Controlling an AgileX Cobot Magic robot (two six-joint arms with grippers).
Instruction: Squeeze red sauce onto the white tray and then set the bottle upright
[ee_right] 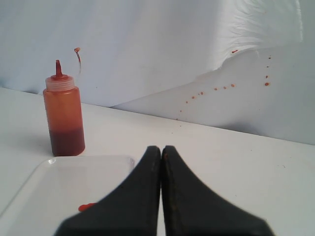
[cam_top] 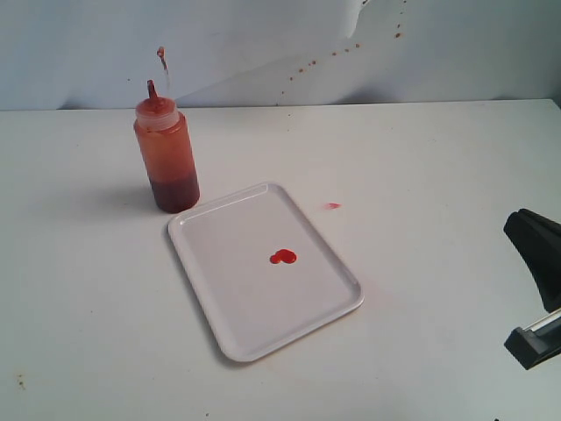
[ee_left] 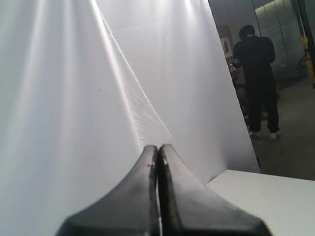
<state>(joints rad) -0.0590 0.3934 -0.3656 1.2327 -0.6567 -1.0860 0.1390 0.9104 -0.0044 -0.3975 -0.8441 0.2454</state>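
While the bottle (cam_top: 166,153) stands upright on the counter (cam_top: 421,158), just beside the far left corner of the white tray (cam_top: 230,303), neither arm holds anything. The bottle's red nozzle (cam_top: 152,89) points up, its thin tethered cap (cam_top: 160,53) hangs open above it, and a darker red layer fills the bottom of the translucent body. The tray lies flat near the middle of the counter, turned at an angle to the counter's edges. The red sauce (cam_top: 282,257) sits as a small glossy double blob on the tray's floor, roughly at its centre and clear of the rim. A tiny pinkish-red speck (cam_top: 332,205) marks the bare counter to the right of the tray. Small reddish spots (ee_right: 216,88) dot the white backdrop (cam_top: 263,35) behind the counter. The right fingers (ee_right: 142,196) are pressed together with nothing between them, well to the right of the tray and aimed toward the backdrop. The left fingers (ee_left: 133,196) are likewise pressed together and empty, facing the white drape; a person in dark clothes (ee_left: 258,83) stands beyond it. A dark part of the right arm (cam_top: 536,254) shows at the right edge of the scene, well apart from the tray.
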